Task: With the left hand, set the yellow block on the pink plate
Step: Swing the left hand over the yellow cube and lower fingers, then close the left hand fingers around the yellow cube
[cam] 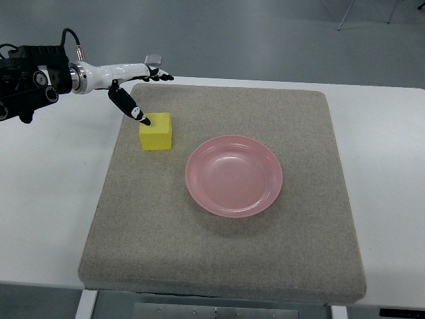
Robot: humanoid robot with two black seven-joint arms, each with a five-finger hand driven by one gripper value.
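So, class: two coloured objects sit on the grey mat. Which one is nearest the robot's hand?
The yellow block. One fingertip of the left hand reaches its top left edge, while the pink plate lies farther right, well clear of the hand.

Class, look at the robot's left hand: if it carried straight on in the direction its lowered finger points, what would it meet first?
The left hand has one finger angled down toward the yellow block, its tip at or just above the block's top near edge. The block would likely come first; whether they already touch is unclear.
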